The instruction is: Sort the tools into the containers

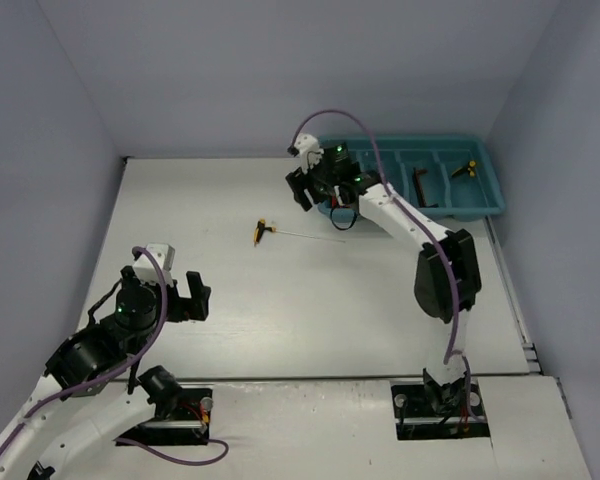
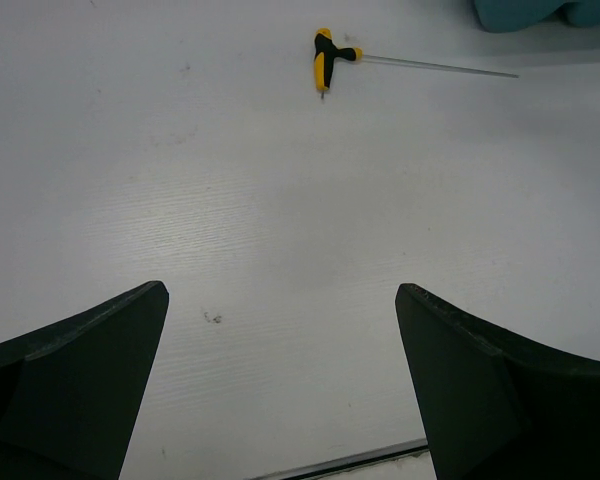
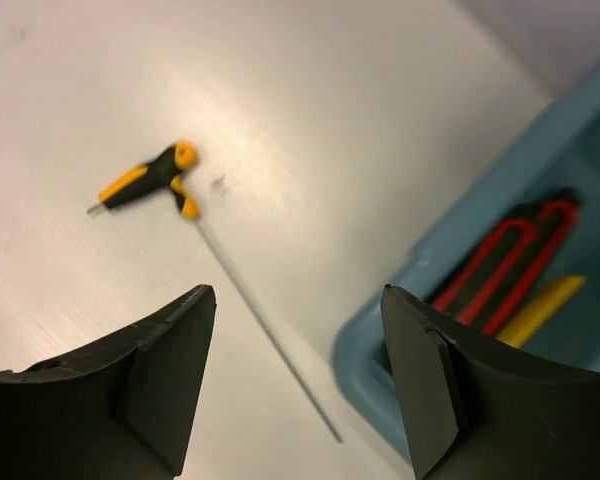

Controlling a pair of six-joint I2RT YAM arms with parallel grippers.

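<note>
While both arms hang over the table [image 1: 280, 330] with nothing in their grip, one yellow-and-black T-handle key [image 1: 263, 232] lies loose on the bare surface. In the top view it sits a little toward 12 o'clock from the table's middle. Its grip is at the 9 o'clock end and its thin shaft runs toward 3 o'clock, ending near the teal tray [image 1: 492, 185].

The tray stands at about 1 o'clock on the table, against the far edge, its four long compartments side by side. The compartment at the 3 o'clock end holds a second T-handle key [image 1: 465, 168], and the one beside it holds a dark hex key [image 1: 420, 185]. In the right wrist view the compartment at the 9 o'clock end holds red-handled pliers [image 3: 500, 265] with a yellow handle [image 3: 540, 308] beside them; what tool that handle belongs to is too blurred to tell.

The right gripper [image 1: 315, 192] is above the tray's 9 o'clock end. Its jaws are spread and empty, and its own camera shows the loose key and the tray corner between them. The left gripper [image 1: 165, 290] is at about 8 o'clock, well apart from every tool. Its jaws are spread wide over bare table, with the loose key far ahead at 12 o'clock in its own view.
</note>
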